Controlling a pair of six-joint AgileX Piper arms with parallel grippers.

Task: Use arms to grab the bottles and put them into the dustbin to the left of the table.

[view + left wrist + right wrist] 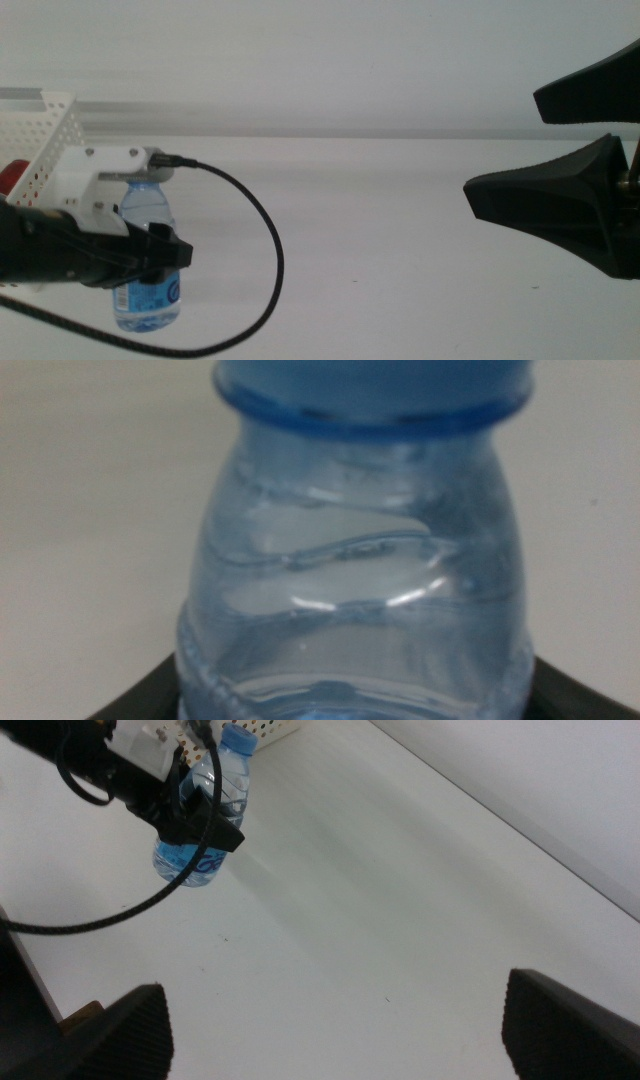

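A small clear water bottle [150, 302] with a blue cap stands upright at the left of the middle view, and my left gripper [152, 255] is shut on its middle. In the left wrist view the bottle [350, 560] fills the picture, with the dark jaws hugging its sides at the bottom corners. The right wrist view shows the same bottle [186, 862] far off, held by the left gripper [195, 815]. Just behind the left arm is the white perforated dustbin [50, 130], with something red [10, 176] at its near side. My right gripper [500, 143] hangs open at the right, well away from the bottle.
A thick black cable [268, 270] loops from the left wrist down toward the table's front edge. White tabletop [380, 250] stretches between the two arms. A pale wall runs along the back.
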